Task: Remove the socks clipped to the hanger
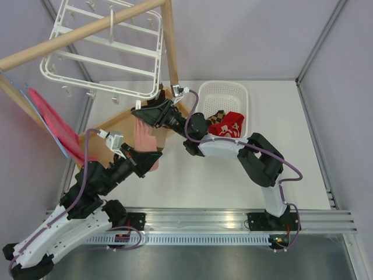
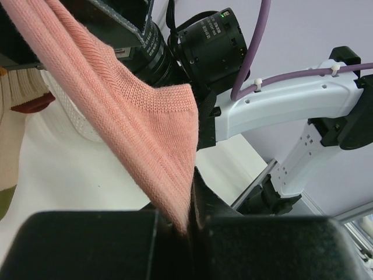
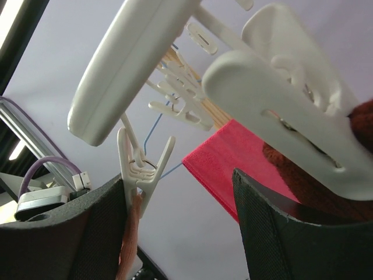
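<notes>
Left gripper (image 2: 186, 224) is clamped shut on the lower end of the pale pink knit sock (image 2: 145, 128). The sock's top hangs from a small white plastic clip (image 3: 143, 166) under the big white plastic drying hanger (image 1: 105, 62). Right gripper (image 3: 175, 186) is wide open, with that clip just inside one finger.

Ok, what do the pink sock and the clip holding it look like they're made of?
Pink sock: knitted fabric, matte, with fine ribbed stitching showing; which fibre, I can't tell. Clip: moulded white plastic, smooth with a slight sheen; a thin ring at its pivot may be metal.
</notes>
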